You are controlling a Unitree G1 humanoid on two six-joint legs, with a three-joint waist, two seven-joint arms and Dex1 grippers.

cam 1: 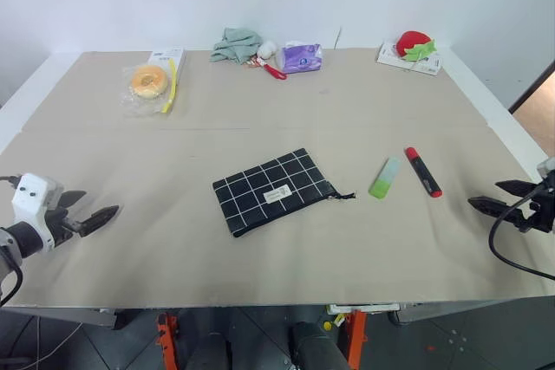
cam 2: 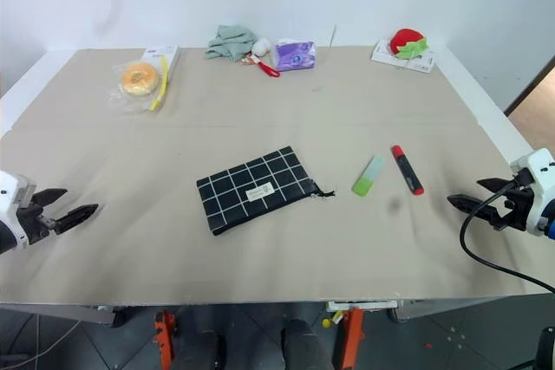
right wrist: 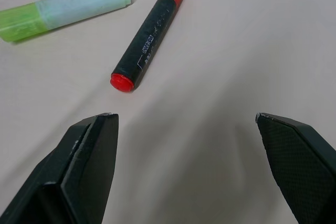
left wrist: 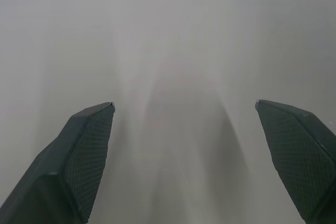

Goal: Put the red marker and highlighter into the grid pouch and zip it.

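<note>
Laid flat near the middle of the tan table [cam 1: 260, 119]: the grid pouch [cam 1: 272, 190], black with white lines, white label facing up, its dark pull cord trailing off the right-hand corner. Zipper state impossible to judge from the head views.

Just to the right of the pouch, apart from it: the highlighter [cam 1: 384, 178], light green with a paler cap, lying slightly tilted. Beside that, close but not touching: the red marker [cam 1: 422, 171], black barrel, red at both ends, leaning the opposite way to the highlighter. Seen plainly in the right wrist view, both pens side by side on the bare surface, marker [right wrist: 148, 34] nearer, highlighter [right wrist: 63, 10] beyond.

Hovering off the table's right edge, well short of the marker: the right gripper [cam 1: 497, 199], fingers spread wide, nothing between them. Poised over the front left corner, far from the pouch: the left gripper [cam 1: 90, 210], likewise spread wide and empty, black fingers [left wrist: 79, 156] framing only blank table surface in the left wrist view.

Lined up along the far edge, well away from the task items: a bagged yellow ring [cam 1: 149, 81], a crumpled green cloth [cam 1: 236, 44], a purple packet [cam 1: 301, 57] with a small red-and-white object [cam 1: 270, 65] beside it, and a red and green toy [cam 1: 415, 44] on a white box.
</note>
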